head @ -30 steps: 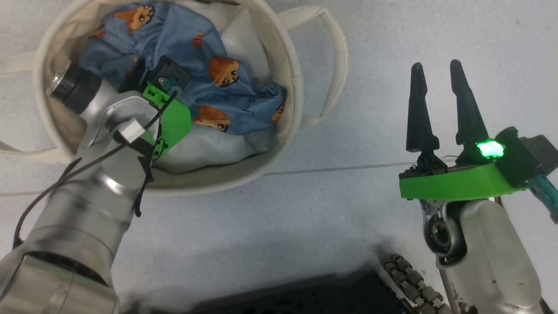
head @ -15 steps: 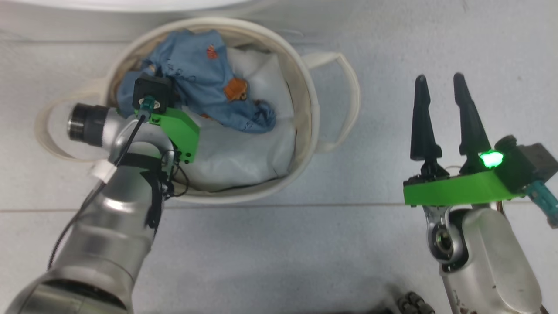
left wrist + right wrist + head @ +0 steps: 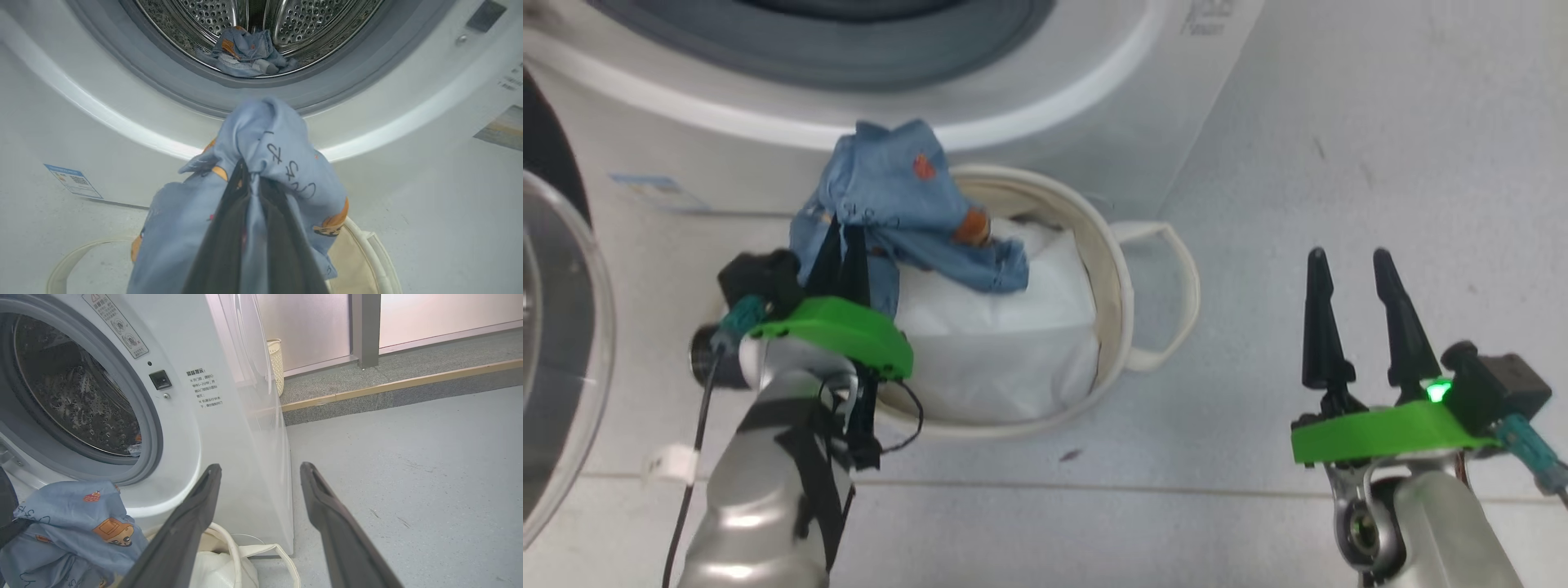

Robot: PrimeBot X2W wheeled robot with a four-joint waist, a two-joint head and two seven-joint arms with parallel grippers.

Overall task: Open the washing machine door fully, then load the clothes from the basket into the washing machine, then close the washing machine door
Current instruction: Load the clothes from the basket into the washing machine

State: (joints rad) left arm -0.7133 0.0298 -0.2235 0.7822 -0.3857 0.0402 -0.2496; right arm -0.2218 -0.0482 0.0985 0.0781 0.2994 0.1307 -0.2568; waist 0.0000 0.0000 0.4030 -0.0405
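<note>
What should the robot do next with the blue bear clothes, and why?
Probably carry the blue garment forward into the drum: the left end effector is shut on it, held above the basket, and the open drum sits just ahead.

head looks steeply down; both wrists face the washing machine (image 3: 408, 134) closely, sharing its drum (image 3: 204, 16).

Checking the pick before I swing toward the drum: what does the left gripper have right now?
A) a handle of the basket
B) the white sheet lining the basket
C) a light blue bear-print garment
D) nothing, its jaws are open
C: the left gripper is shut on the light blue garment, which hangs from its fingers above the basket.
</note>
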